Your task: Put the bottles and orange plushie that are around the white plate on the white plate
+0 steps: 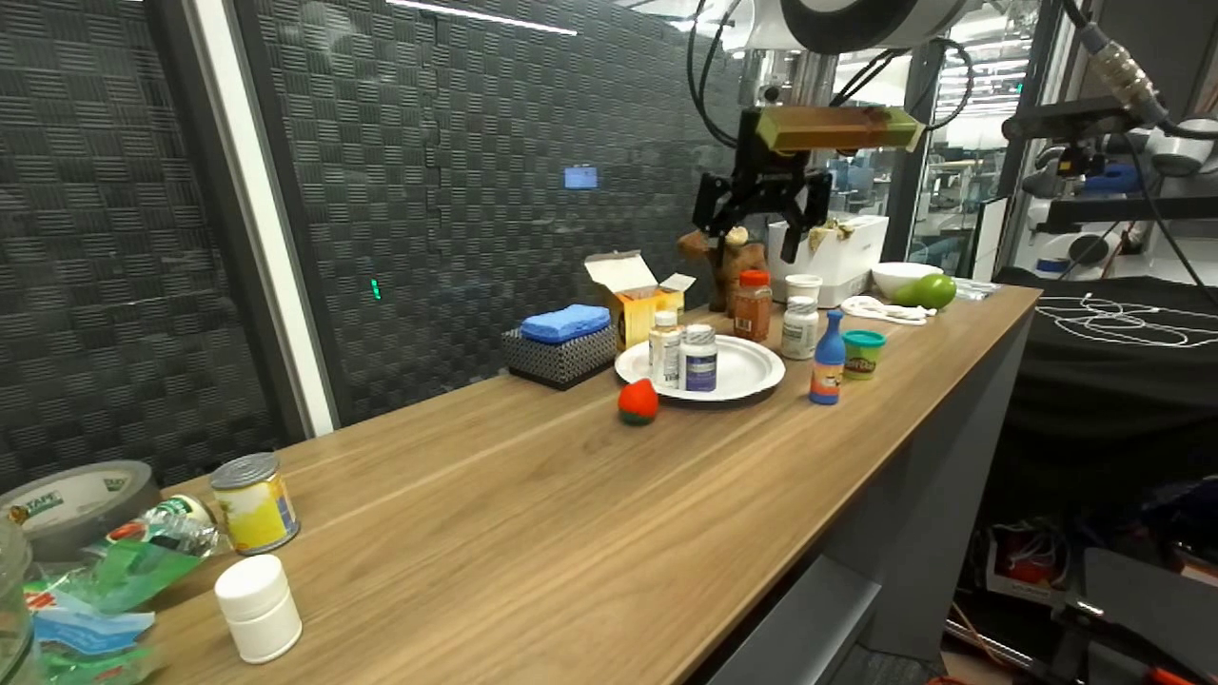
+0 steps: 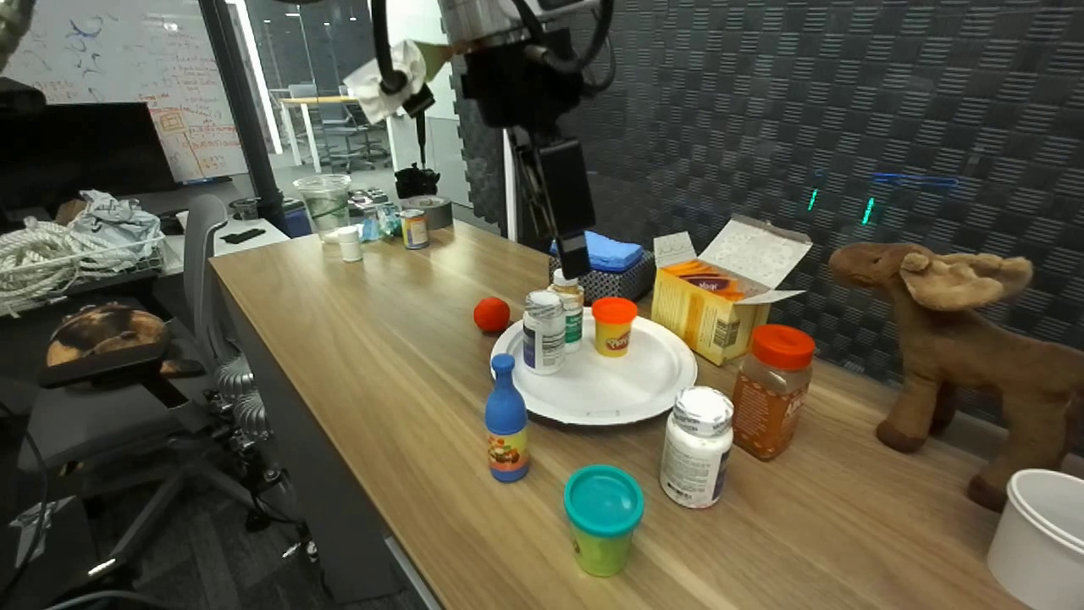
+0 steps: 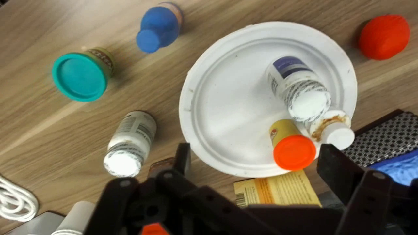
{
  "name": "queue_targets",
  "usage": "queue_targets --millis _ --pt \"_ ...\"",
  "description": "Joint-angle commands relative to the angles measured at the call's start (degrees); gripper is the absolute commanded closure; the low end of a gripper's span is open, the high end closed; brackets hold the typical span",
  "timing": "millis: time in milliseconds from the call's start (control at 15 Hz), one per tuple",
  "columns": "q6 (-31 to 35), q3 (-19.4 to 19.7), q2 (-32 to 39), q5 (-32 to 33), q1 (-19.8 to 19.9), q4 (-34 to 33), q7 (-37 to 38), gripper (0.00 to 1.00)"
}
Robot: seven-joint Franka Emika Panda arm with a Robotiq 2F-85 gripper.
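In the wrist view, on the left, a yellow-green plastic tub with a blue-green lid stands on the brown wooden worktop. Next is a white plastic bottle with a speckled cap, then a slim blue plastic bottle — both off the round, flat white plate. The black fingers are spread wide, up in the air. On the plate's right side are a white bottle with a purple label, a yellow tub with an orange lid and a white-capped bottle with brown smudges. Far right, the small, round orange-red plushie sits on the worktop — just beside the plate.
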State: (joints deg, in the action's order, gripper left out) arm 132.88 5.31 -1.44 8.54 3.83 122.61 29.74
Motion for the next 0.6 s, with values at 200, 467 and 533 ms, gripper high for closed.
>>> queue_targets --millis 200,467,533 --pt "-4.49 1.65 3.35 -0.74 3.12 -8.91 0.81 0.0" --pt "-6.25 3.06 7.14 -1.35 4.17 -13.88 3.43 0.0" --pt "-6.72 3.54 8.12 -1.83 4.39 -14.95 3.98 0.0"
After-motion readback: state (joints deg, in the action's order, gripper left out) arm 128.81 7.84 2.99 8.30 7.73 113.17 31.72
